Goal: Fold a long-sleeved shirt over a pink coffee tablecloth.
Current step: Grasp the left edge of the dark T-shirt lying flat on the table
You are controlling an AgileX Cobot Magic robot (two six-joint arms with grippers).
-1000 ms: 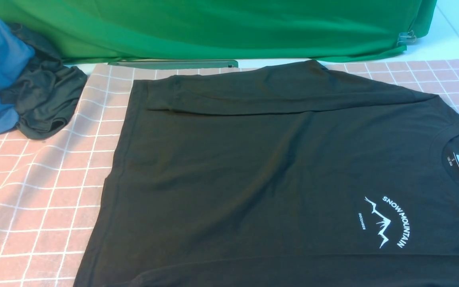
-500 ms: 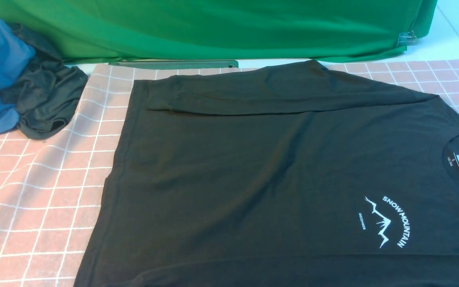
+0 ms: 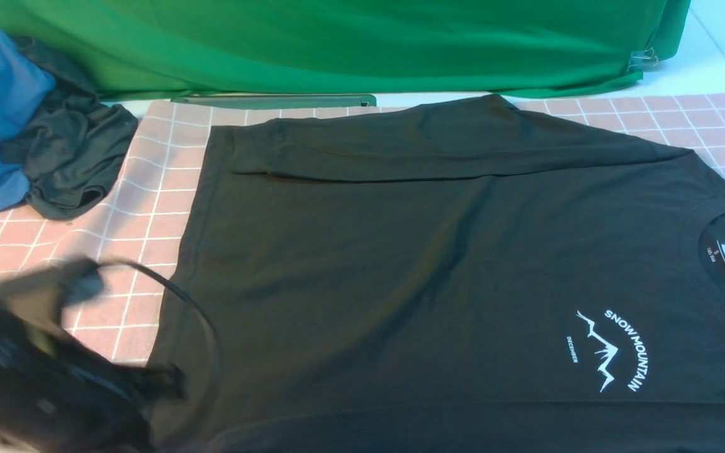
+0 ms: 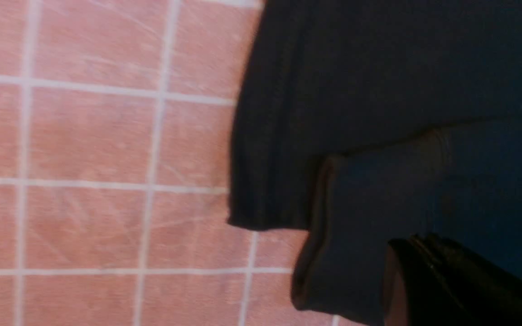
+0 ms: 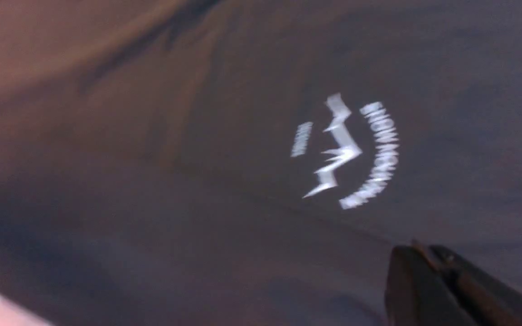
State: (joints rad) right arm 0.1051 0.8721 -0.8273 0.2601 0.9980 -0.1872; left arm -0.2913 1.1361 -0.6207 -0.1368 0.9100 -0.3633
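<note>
front view: the black long-sleeved shirt (image 3: 438, 264) lay flat across the centre and right of the frame on the pink grid tablecloth (image 3: 148, 189). my left arm (image 3: 41, 371) blurred the lower left corner.

left wrist view: my left claw (image 4: 406, 258) was clenched by the sleeve cuff (image 4: 351, 217).

right wrist view: my right claw (image 5: 419, 258) was clenched near the mountain print (image 5: 347, 149).

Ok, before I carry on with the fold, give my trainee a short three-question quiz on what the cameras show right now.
1. True or false: the long-sleeved shirt lies with its collar toward the robot's left.
2. What sits at the far-left corner of the pink coffee tablecloth? A) a heap of blue and dark grey garments B) a mug C) a stack of books
3. Fill in: in their wrist views, the left claw and the right claw are both ___.
Key: 1 false; 2 A; 3 shut.
</note>
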